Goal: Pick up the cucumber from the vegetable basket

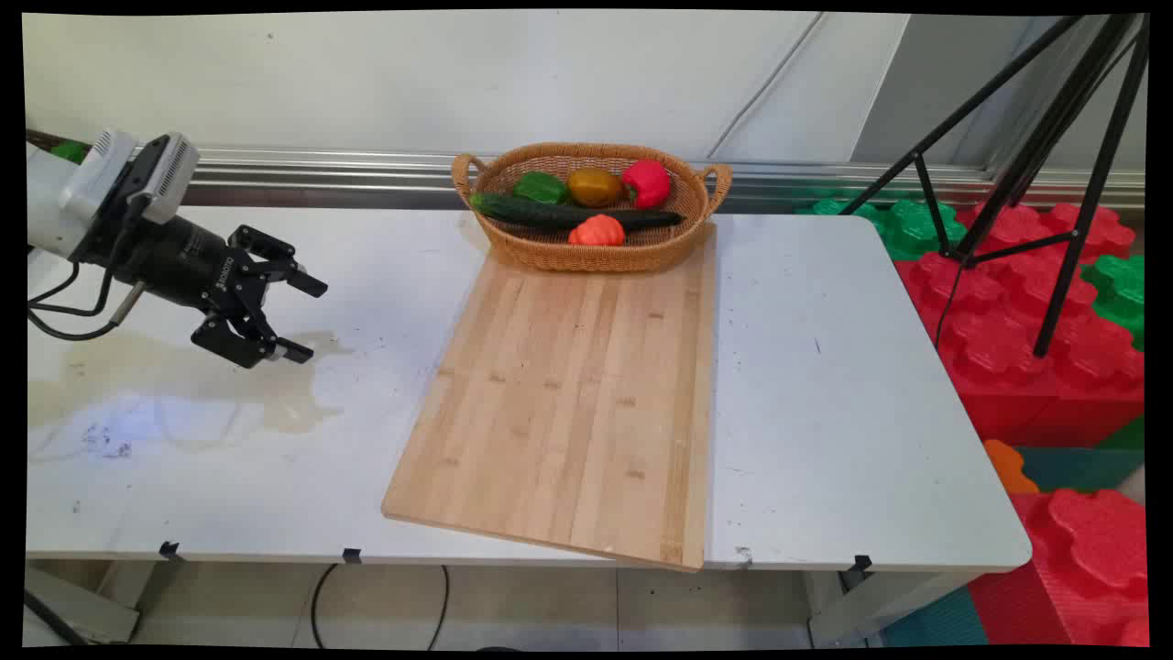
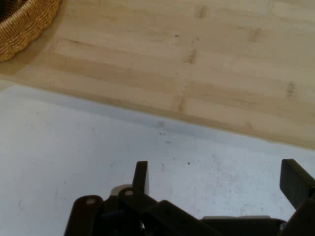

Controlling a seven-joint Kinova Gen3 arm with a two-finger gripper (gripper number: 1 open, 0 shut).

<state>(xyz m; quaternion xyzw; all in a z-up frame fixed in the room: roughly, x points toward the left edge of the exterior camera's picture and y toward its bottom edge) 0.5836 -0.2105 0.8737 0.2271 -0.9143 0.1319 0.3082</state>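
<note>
Hovering above the left part of the white table (image 1: 825, 385), the gripper (image 1: 305, 317) in the main view has its jaws spread and empty, nearest the wooden cutting board (image 1: 568, 394) but well apart from it; at the board's far end stands a wicker basket (image 1: 586, 252) holding a cucumber (image 1: 550, 214), a green pepper (image 1: 541, 187), a yellowish fruit (image 1: 596, 186), a red pepper (image 1: 647, 182) and a small orange vegetable (image 1: 597, 231). From the hand view, the gripper (image 2: 219, 179) points down at bare table (image 2: 74, 147) just short of the board's (image 2: 197, 59) edge, both fingers (image 2: 141, 177) apart with nothing between them, the basket (image 2: 24, 24) showing only at the upper-left corner.

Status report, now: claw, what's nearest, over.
Claw open, empty, above bare table. Nearest: wooden board, apart. Basket of vegetables at board's far end.
</note>
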